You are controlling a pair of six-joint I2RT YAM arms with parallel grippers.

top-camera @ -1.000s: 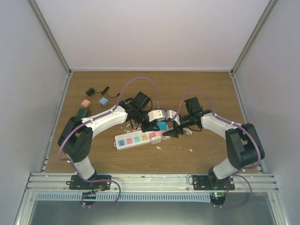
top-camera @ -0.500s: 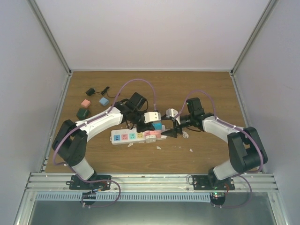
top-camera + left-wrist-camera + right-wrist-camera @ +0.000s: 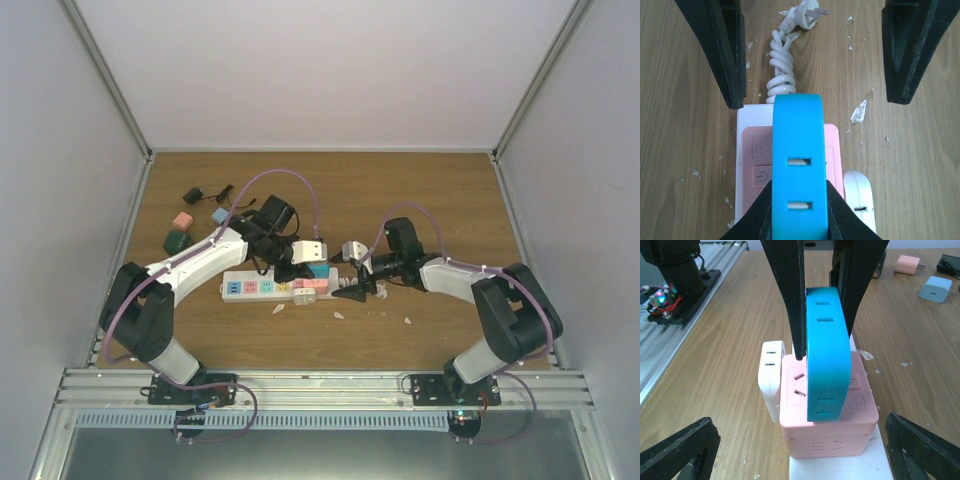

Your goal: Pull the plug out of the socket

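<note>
The left tool pinches the blue plug on the socket (pink end), the right tool gaping empty at 3 o'clock

The plug stands on the socket's right end, the coiled cord just beyond it; 4 small blocks lie behind, far left.

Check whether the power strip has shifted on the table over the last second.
Yes. The power strip slid left, toward the dark green block, which stayed put.
</note>
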